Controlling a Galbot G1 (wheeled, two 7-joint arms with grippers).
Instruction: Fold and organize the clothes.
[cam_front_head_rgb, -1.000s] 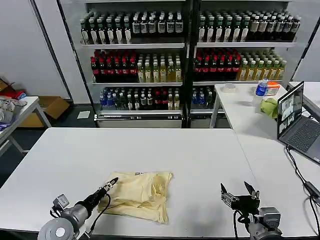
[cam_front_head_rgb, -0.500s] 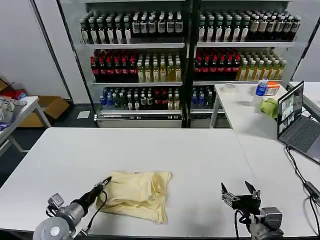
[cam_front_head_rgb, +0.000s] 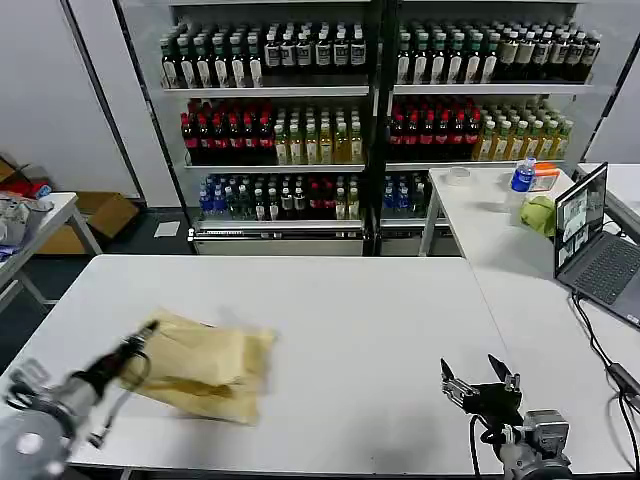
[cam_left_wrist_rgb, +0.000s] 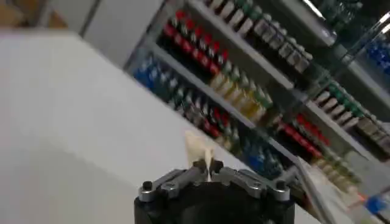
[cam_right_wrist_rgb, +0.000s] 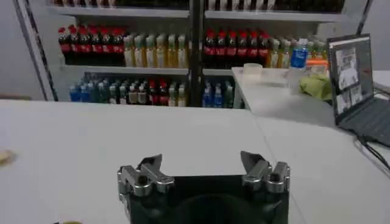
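- Folded cream T-shirt (cam_front_head_rgb: 205, 366) being lifted from the near left part of the white desk (cam_front_head_rgb: 380, 320), blurred, its left edge pinched.
- Left gripper (cam_front_head_rgb: 148, 331) clenched on that left edge of the T-shirt, arm reaching in from the near left corner; in the left wrist view, fingertips (cam_left_wrist_rgb: 201, 165) pressed together around a sliver of pale fabric.
- Right gripper (cam_front_head_rgb: 478, 383) released, fingers spread wide, hovering low over the near right part of the desk, well apart from the T-shirt.
- Laptop (cam_front_head_rgb: 592, 240) open on the desk at right, cable trailing near.
- Blue-capped bottle (cam_front_head_rgb: 521, 181) and yellow-green cloth (cam_front_head_rgb: 540, 214) far right.
- Shelves of bottled drinks (cam_front_head_rgb: 370, 110) behind.
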